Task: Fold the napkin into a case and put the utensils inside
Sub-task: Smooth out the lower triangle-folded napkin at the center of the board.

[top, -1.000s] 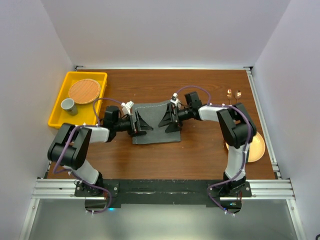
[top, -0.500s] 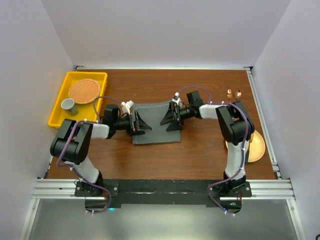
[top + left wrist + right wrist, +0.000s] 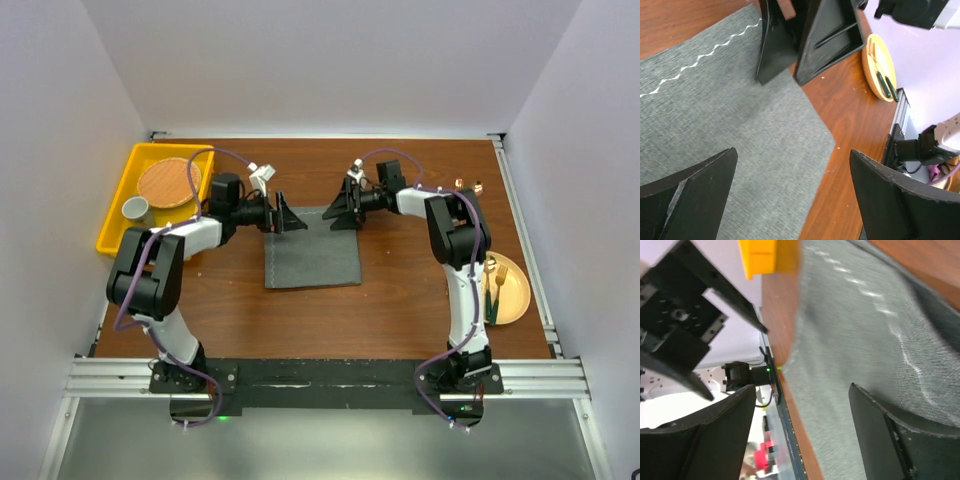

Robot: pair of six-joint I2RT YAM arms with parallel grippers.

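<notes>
Shifted both hands from napkin [image 3: 313, 258] centre to its far corners. Left hand [image 3: 282, 214] and right hand [image 3: 340, 213] both released, gripping nothing. Fold pending.

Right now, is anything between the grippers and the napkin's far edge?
Nothing visible. The left gripper and right gripper hang open over the far corners of the napkin, whose top is bare.

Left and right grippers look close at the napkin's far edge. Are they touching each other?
Apart. The top view shows bare napkin between the left gripper and the right gripper; the left wrist view shows the same gap.
</notes>
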